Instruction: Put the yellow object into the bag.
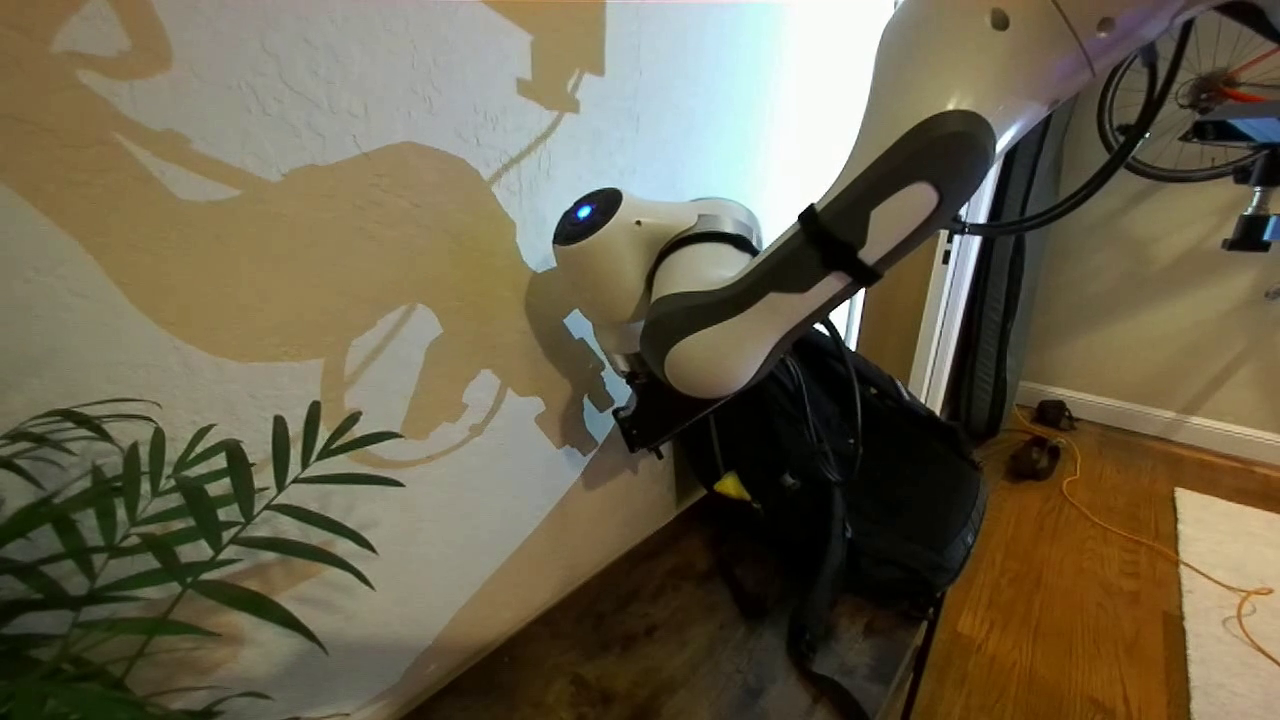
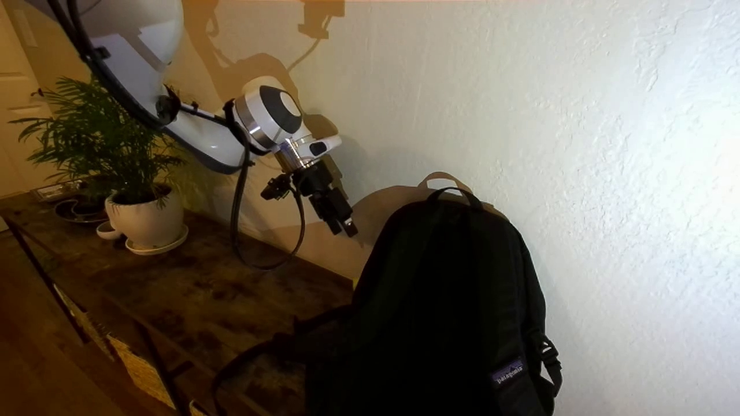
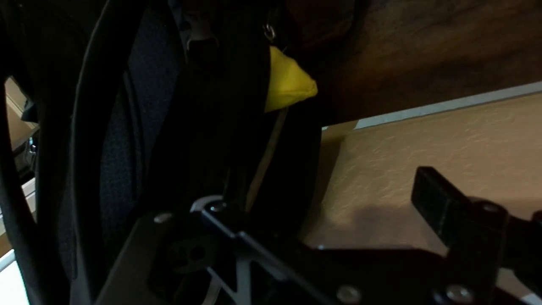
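The bag is a black backpack point(image 1: 850, 480) point(image 2: 439, 312) standing against the wall, its top loop handle showing in an exterior view. In the wrist view its dark straps and fabric point(image 3: 127, 106) fill the left side. The yellow object point(image 3: 290, 80) point(image 1: 732, 487) shows as a bright corner at the bag's edge; the rest is hidden by black fabric, and I cannot tell whether it is inside or behind it. Only a yellow sliver shows beside the bag in an exterior view. My gripper point(image 3: 322, 199) point(image 2: 343, 229) is open above the yellow object, near the wall, with nothing between its fingers.
The textured wall point(image 3: 423, 161) is close to the gripper. A dark wooden tabletop point(image 2: 191, 289) carries the bag and a potted plant point(image 2: 147, 219). A bag strap point(image 1: 825, 600) trails over the table. A cable point(image 2: 298, 237) loops below the wrist.
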`<state>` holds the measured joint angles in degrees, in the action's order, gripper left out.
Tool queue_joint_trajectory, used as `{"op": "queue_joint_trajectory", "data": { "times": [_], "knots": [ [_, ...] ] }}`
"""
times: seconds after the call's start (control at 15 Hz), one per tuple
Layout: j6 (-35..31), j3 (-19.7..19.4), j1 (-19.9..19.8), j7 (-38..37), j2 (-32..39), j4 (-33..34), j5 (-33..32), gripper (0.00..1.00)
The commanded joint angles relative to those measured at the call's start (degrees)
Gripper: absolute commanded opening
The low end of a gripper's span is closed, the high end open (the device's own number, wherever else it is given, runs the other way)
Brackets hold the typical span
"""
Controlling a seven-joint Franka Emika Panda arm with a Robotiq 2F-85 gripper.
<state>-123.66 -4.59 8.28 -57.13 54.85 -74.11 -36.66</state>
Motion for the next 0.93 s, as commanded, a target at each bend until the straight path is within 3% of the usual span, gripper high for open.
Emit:
{"op": "queue_joint_trajectory", "data": {
  "times": [0.0, 0.4, 0.87],
  "knots": [
    [-2.78, -0.96, -0.17, 6.32, -0.62, -1.93, 3.85, 1.0],
    [-3.14, -3.59, 0.07, 13.43, 1.07, -0.09, 8.64, 1.0],
    [-3.28, -7.42, 0.76, 15.93, 3.69, 1.8, 10.1, 1.0]
  ]
}}
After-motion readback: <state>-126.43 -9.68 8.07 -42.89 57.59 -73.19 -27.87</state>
